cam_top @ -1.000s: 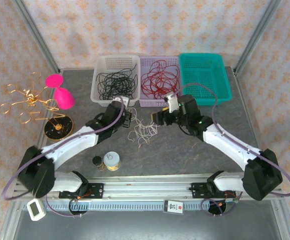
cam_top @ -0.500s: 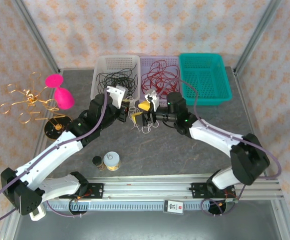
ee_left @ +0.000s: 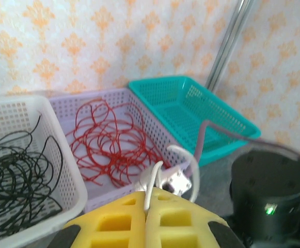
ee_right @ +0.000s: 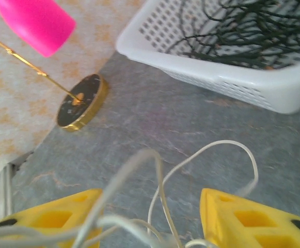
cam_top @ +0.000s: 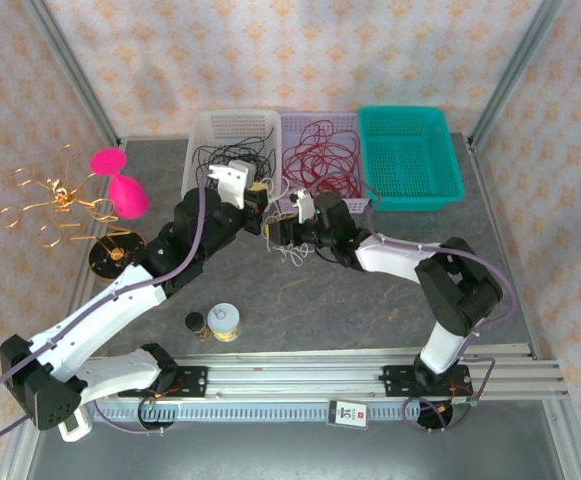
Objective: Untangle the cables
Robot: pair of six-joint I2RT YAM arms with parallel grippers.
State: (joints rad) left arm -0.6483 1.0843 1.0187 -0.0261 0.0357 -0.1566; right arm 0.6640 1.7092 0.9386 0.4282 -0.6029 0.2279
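Grey table (cam_top: 370, 300) bare at lower centre and right | off-white cable (cam_top: 292, 256) mid-frame, running upper left to lower right | black cables (cam_top: 232, 165) in white basket (cam_top: 196, 170), red cables (cam_top: 320, 160) in lilac basket (cam_top: 355, 204), both at upper edge | my left gripper (ee_left: 146, 206) pinched closed on off-white cable | my right gripper (ee_right: 150, 206) jaws apart, strands between

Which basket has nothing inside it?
The teal basket on the far right. The white basket holds black cables, and the lilac basket in the middle holds red cables.
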